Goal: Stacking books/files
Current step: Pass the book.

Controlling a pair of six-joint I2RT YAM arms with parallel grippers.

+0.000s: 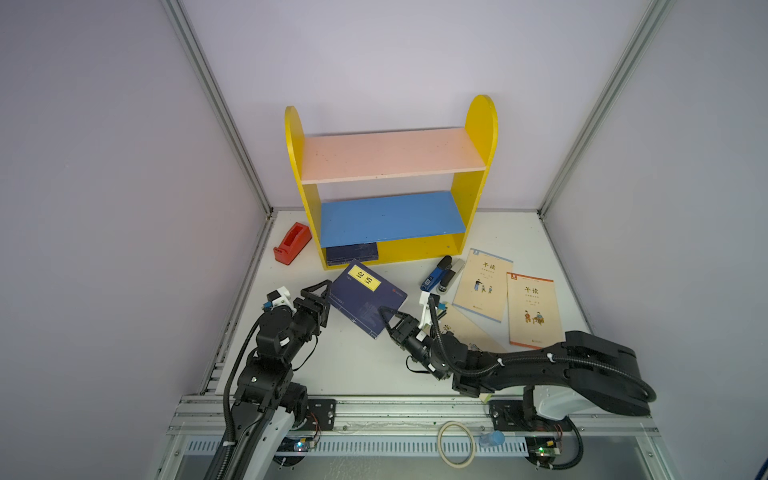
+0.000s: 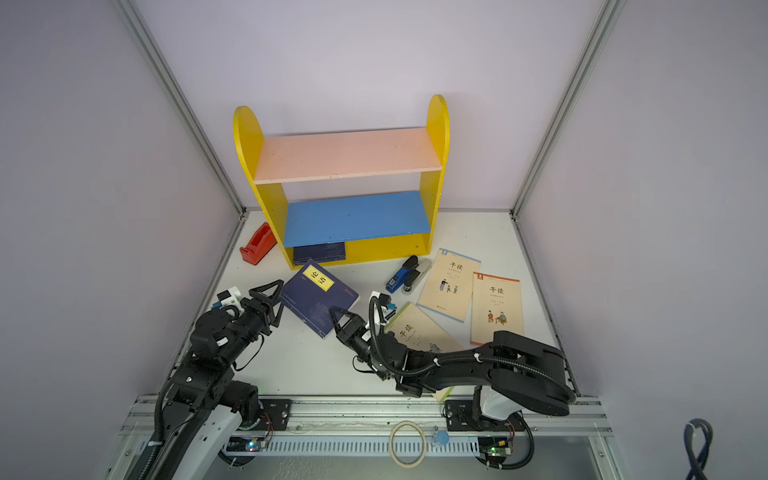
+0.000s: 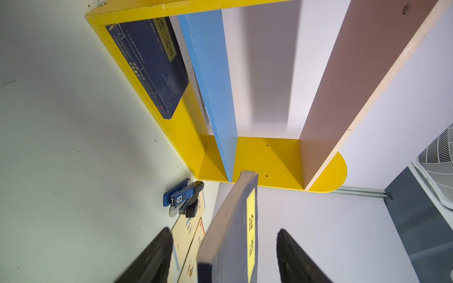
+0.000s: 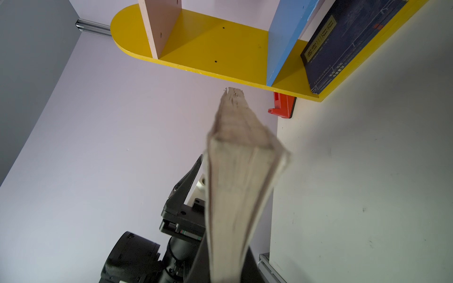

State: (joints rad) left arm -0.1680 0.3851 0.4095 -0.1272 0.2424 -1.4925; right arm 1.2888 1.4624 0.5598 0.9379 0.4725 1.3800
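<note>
now only the right end effector point(image 1: 381, 311) pinches the navy book point(image 1: 365, 297) by one edge, left end effector point(image 1: 327, 302) spread apart; it may twist or slip.

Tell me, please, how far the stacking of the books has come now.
Done: at least one navy book lies on the yellow rack's bottom board. In hand: the right claw pinches a second navy book, held tilted; the left claw stands open around its edge. Left: three cream books lie on the table, one partly under the right arm.
</note>
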